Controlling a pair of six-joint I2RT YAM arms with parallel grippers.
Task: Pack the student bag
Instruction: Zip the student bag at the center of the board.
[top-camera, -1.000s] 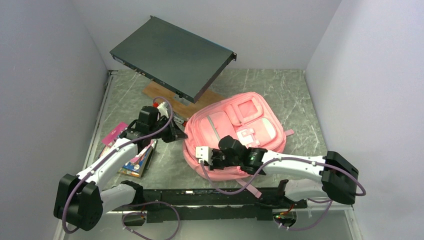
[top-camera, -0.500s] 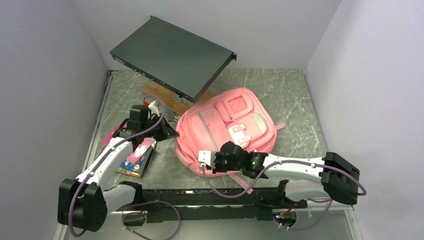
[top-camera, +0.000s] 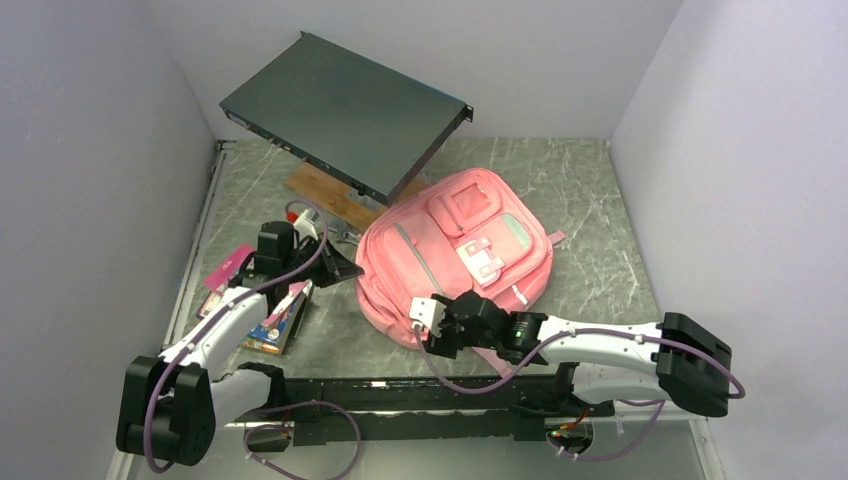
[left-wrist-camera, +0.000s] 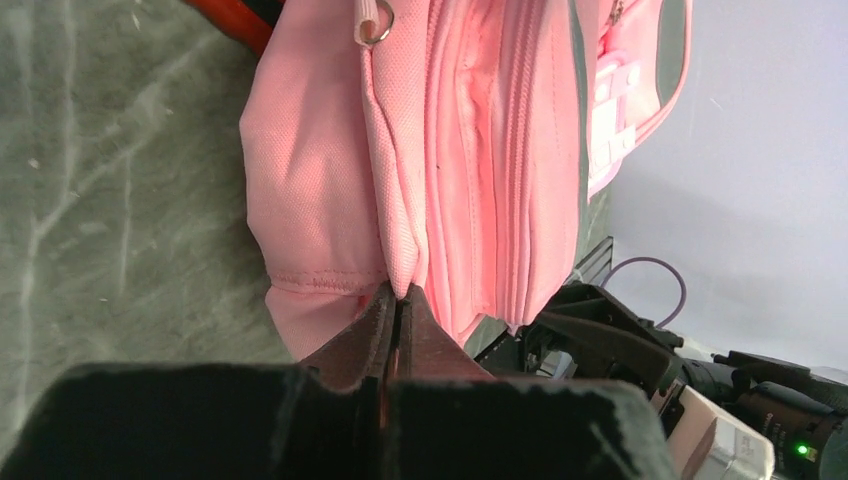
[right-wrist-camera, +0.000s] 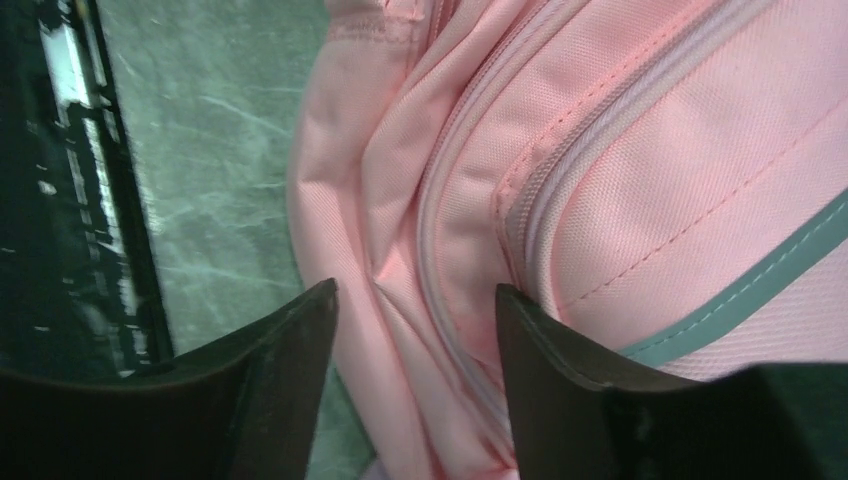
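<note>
Books (top-camera: 272, 326) lie left of student bag (top-camera: 400, 272), metal case (top-camera: 345, 115) behind.

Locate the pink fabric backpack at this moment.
Top view: the pink fabric backpack lies slightly right of centre, just in front of the dark flat metal box, with the left tool pinching its left edge.

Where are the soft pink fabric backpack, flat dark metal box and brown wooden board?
soft pink fabric backpack (top-camera: 395, 275), top external view, plain pink side panel.
flat dark metal box (top-camera: 340, 110), top external view, middle of its top face.
brown wooden board (top-camera: 318, 188), top external view, bare part beside the box.
</note>
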